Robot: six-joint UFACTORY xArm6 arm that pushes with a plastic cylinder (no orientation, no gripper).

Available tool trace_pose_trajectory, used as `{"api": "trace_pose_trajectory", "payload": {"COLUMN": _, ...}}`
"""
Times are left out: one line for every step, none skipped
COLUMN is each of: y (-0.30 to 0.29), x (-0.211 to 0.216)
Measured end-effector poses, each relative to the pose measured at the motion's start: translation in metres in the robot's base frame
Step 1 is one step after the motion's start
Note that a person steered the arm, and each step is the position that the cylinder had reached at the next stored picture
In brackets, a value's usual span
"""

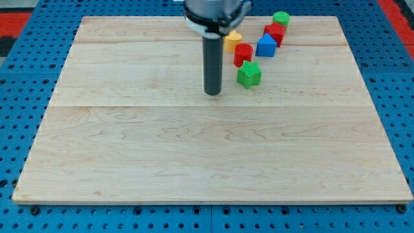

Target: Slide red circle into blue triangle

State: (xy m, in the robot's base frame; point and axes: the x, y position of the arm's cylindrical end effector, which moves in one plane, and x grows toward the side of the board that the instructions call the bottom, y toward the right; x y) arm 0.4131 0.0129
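The red circle (243,54) sits near the view's top, right of centre. The blue triangle (266,46) is just to its right, a small gap between them. My tip (213,93) rests on the board below and to the left of the red circle, apart from every block. A green block (249,75) lies just below the red circle, to the right of my tip.
A yellow block (232,41) is partly hidden behind the rod, left of the red circle. A second red block (275,32) and a green round block (281,19) lie above and right of the blue triangle. The wooden board (129,149) lies on a blue pegboard.
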Motion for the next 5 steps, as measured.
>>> {"api": "trace_pose_trajectory", "payload": {"y": -0.009, "x": -0.063}}
{"api": "trace_pose_trajectory", "payload": {"y": -0.003, "x": -0.104}}
{"api": "trace_pose_trajectory", "payload": {"y": 0.012, "x": -0.097}}
{"api": "trace_pose_trajectory", "payload": {"y": 0.041, "x": -0.092}}
{"api": "trace_pose_trajectory", "payload": {"y": 0.050, "x": -0.091}}
